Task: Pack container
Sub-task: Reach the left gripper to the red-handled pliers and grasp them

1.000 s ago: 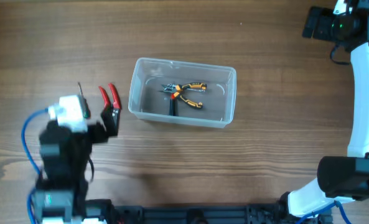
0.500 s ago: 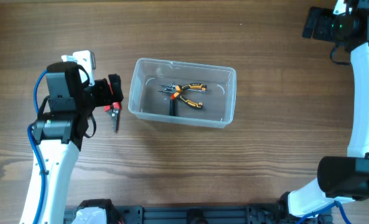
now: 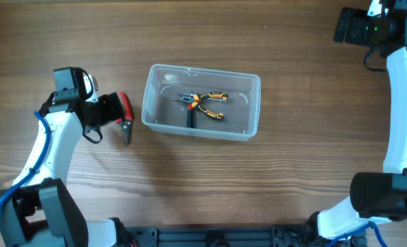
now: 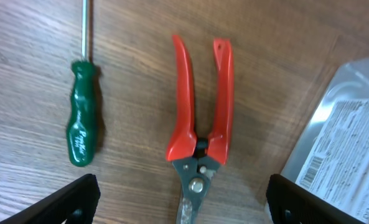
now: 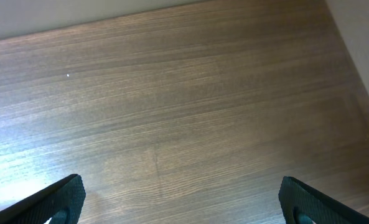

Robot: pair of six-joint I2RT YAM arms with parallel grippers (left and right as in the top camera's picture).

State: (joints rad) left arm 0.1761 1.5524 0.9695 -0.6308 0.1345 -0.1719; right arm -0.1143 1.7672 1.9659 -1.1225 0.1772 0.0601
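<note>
The clear plastic container [image 3: 150,103] stands mid-table with orange-and-black pliers [image 3: 204,103] inside. Red-handled cutters [image 3: 125,106] lie just left of it, and also show in the left wrist view [image 4: 200,118]. My left gripper [image 3: 114,110] hovers over the cutters, open wide and empty [image 4: 184,208], with one finger on each side of the blade end. A green screwdriver [image 4: 83,121] lies beside the cutters. The container's corner with a label shows in the left wrist view [image 4: 343,149]. My right gripper [image 3: 354,27] is open and empty over bare table at the far right [image 5: 184,205].
The wooden table [image 3: 272,185] carries nothing else in view. The right arm [image 3: 402,103] runs along the right edge. In the overhead view the left arm covers the screwdriver.
My left arm has come down toward the cutters. Its gripper now sits over them. The right arm, container and pliers have not moved.
</note>
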